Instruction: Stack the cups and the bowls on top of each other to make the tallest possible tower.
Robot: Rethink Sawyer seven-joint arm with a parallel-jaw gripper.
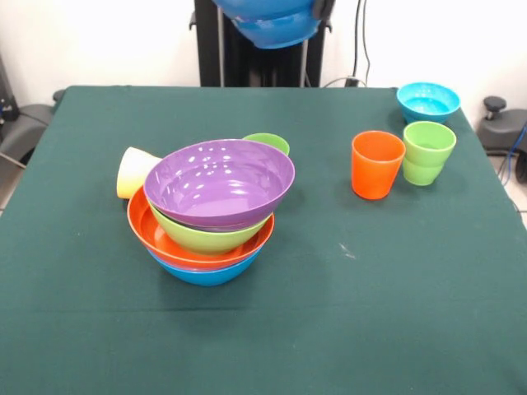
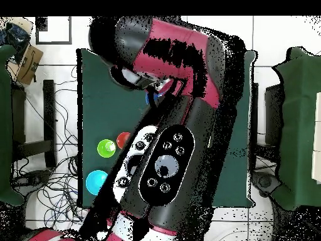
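The tower (image 1: 210, 214) stands left of centre on the table (image 1: 370, 313), one cup (image 1: 136, 172) lying at its left, another (image 1: 268, 143) behind. At the right, two cups (image 1: 377, 164) stand side by side, a bowl (image 1: 427, 101) behind them.

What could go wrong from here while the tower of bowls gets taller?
The purple bowl sits tilted and off-centre on the lime green bowl, so another piece set on it might slide off or tip the pile. The yellow cup lies on its side against the pile and may roll if it shifts. The blue bowl held high could fall.
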